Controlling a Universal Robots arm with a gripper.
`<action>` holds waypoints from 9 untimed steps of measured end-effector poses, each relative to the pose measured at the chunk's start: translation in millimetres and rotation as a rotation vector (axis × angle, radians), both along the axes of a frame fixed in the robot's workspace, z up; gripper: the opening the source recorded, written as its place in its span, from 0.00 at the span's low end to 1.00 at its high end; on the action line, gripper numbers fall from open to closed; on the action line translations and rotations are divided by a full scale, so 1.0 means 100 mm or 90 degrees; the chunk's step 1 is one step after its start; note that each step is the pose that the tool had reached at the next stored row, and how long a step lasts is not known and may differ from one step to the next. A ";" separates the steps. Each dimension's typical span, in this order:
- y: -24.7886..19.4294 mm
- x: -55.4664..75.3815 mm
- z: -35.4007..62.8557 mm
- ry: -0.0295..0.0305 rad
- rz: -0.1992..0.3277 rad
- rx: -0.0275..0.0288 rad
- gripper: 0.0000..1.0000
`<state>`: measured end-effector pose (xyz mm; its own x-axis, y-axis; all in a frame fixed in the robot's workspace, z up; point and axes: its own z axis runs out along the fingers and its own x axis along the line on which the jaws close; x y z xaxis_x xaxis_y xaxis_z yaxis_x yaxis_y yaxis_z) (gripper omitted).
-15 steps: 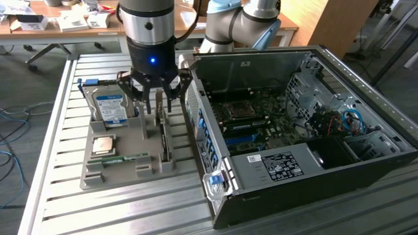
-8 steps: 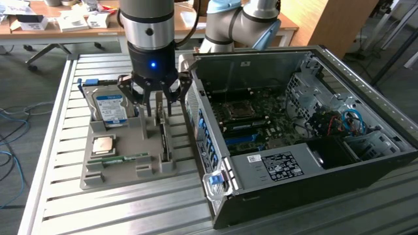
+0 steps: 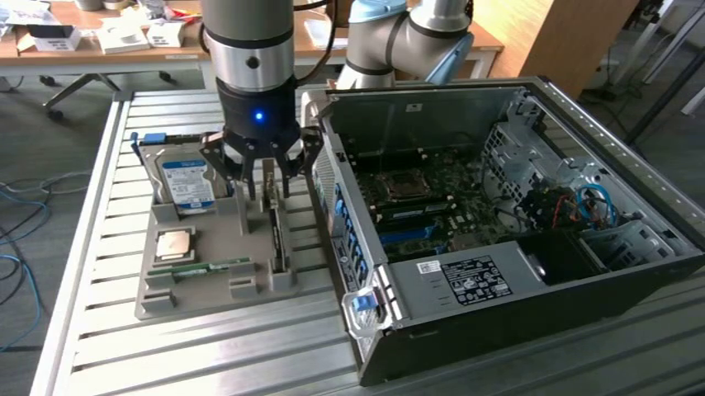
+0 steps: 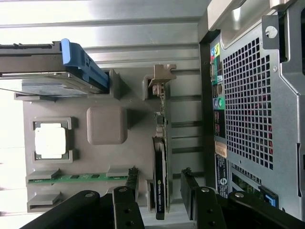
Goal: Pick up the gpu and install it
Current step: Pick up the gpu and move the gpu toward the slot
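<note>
The gripper [image 3: 264, 183] hangs over the gpu [image 3: 277, 243], which stands on edge in the tray [image 3: 210, 293], left of centre in the exterior view. Its 2 fingers [image 4: 130, 190] are spread, 1 on each side of the card, gripping nothing. If the gripper sits off-centre, a finger could strike the card's edge, tipping or skewing it.

The tray [image 3: 210, 293] sat on the slatted table [image 3: 220, 355], at the exterior view's left of the computer case [image 3: 496, 280]. On it, the hard drive [image 3: 185, 181] stood at the far end. The processor [image 3: 177, 245] and memory stick [image 3: 204, 267] lay in front of it. The gpu [image 3: 277, 239] stood on edge nearest the case, with the gripper [image 3: 264, 188] above it, a finger on either side.
</note>
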<state>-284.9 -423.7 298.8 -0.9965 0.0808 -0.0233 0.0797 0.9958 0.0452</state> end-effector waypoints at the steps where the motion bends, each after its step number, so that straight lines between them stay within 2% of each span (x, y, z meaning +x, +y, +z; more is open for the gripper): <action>1: 0.000 0.00 -0.007 0.0000 0.000 0.0000 0.49; 9: -0.003 0.01 -0.009 0.0000 0.000 0.0000 0.49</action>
